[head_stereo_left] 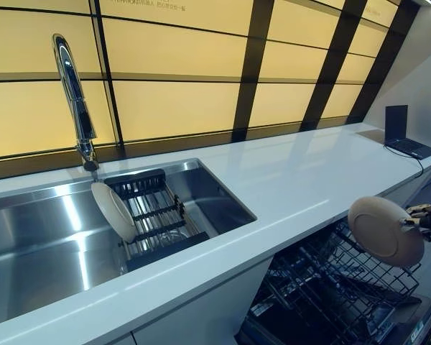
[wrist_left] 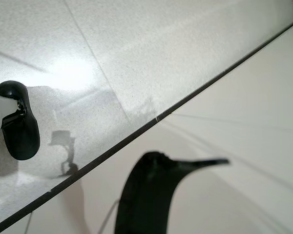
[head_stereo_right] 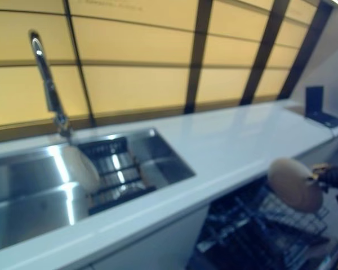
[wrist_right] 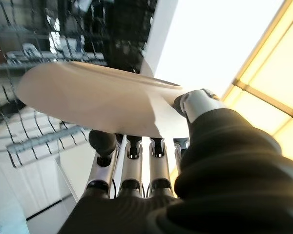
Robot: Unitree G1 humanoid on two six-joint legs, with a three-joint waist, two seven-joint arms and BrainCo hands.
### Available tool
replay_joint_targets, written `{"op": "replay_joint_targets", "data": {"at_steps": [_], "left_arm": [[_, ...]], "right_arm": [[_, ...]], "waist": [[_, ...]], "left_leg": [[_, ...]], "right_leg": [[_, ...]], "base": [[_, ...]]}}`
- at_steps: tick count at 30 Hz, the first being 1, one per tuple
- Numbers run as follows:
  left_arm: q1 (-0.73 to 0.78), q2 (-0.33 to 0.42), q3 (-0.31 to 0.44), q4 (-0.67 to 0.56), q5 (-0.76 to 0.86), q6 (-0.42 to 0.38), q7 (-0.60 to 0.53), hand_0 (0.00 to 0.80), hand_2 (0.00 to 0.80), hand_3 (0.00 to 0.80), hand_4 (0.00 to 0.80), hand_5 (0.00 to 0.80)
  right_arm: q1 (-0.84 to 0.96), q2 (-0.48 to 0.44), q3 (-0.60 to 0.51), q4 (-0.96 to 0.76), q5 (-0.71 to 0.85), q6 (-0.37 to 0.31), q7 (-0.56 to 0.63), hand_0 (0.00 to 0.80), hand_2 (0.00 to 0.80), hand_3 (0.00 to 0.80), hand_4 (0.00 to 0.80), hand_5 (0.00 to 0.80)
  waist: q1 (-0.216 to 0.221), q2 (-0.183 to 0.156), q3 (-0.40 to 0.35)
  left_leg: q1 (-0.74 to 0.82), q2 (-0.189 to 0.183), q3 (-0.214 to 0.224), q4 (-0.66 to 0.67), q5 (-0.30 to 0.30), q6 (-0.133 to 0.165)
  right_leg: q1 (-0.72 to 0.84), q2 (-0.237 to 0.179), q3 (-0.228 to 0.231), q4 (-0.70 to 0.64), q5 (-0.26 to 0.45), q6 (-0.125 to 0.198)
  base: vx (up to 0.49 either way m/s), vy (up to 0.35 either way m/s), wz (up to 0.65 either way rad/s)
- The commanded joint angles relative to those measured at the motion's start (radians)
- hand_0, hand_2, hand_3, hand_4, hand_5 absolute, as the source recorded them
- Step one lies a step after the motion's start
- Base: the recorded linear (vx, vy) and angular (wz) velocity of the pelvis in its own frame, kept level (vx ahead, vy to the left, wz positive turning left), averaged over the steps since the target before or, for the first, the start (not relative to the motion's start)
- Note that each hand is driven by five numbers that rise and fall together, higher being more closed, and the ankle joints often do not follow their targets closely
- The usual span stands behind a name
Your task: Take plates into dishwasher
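Fingers [wrist_right: 132,161] and thumb of the right hand [head_stereo_left: 425,217] are curled onto the rim of a beige plate [head_stereo_left: 385,231], pinching it; the fingers lie under the plate and the thumb presses on top at its edge. The plate is held tilted, nearly on edge, in the air over the open dishwasher's [head_stereo_left: 416,327] wire rack [head_stereo_left: 323,284], below the front edge of the white counter [head_stereo_left: 302,180] near its right end. It is not touching the rack.

A second, white plate [head_stereo_left: 113,211] stands on edge in a black drying rack [head_stereo_left: 158,215] set in the steel sink [head_stereo_left: 36,244], which is sunk into the counter's left part. The plate leans at the rack's left end, just under the chrome tap [head_stereo_left: 75,100]. A dark laptop [head_stereo_left: 406,133] sits open at the counter's far right corner.

The left hand is out of sight in both eye views; its wrist view shows its dark fingers over pale flat surfaces.
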Motion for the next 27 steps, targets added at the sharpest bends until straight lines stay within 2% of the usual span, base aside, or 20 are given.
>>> {"op": "replay_joint_targets", "data": {"at_steps": [1, 4, 14, 27], "left_arm": [[-0.015, 0.023, 0.021, -0.005, 0.026, -0.017, 0.0, 0.0, 0.0, 0.0, 0.0, 0.0], [-0.011, 0.025, 0.024, -0.009, 0.031, -0.018, -0.003, 0.0, 0.0, 0.0, 0.0, 0.0], [-0.014, 0.029, 0.027, -0.017, 0.031, -0.028, -0.009, 0.0, 0.0, 0.0, 0.0, 0.0], [-0.018, 0.011, 0.05, -0.042, -0.067, -0.045, -0.013, 0.0, 0.0, 0.0, 0.0, 0.0]], "right_arm": [[-0.022, -0.021, 0.006, -0.044, -0.027, -0.043, -0.01, 0.8, 0.8, 0.8, 0.8, 0.8], [-0.013, -0.008, 0.01, -0.049, -0.054, -0.024, -0.008, 0.8, 0.8, 0.8, 0.8, 0.8], [0.03, 0.029, 0.014, -0.038, -0.115, -0.022, 0.005, 0.8, 0.8, 0.8, 0.8, 0.8], [0.084, 0.157, 0.027, -0.05, -0.115, -0.008, -0.024, 0.8, 0.8, 0.8, 0.8, 0.8]], "waist": [[0.041, -0.002, 0.005], [0.042, 0.0, 0.01], [0.041, 0.006, 0.028], [0.046, 0.022, 0.064]], "left_leg": [[0.022, -0.037, -0.028, -0.004, -0.072, 0.04], [0.021, -0.037, -0.028, -0.004, -0.07, 0.04], [0.021, -0.035, -0.028, -0.004, -0.07, 0.041], [0.004, -0.032, -0.031, 0.001, -0.066, 0.038]], "right_leg": [[-0.073, 0.041, 0.015, 0.055, 0.026, 0.03], [-0.073, 0.041, 0.013, 0.057, 0.023, 0.029], [-0.073, 0.041, 0.011, 0.061, 0.019, 0.027], [-0.081, 0.038, 0.0, 0.065, 0.013, 0.023]], "base": [[0.0, 0.0, 0.0], [0.0, 0.0, 0.0], [0.0, 0.0, 0.0], [-0.008, -0.008, 0.02]]}}
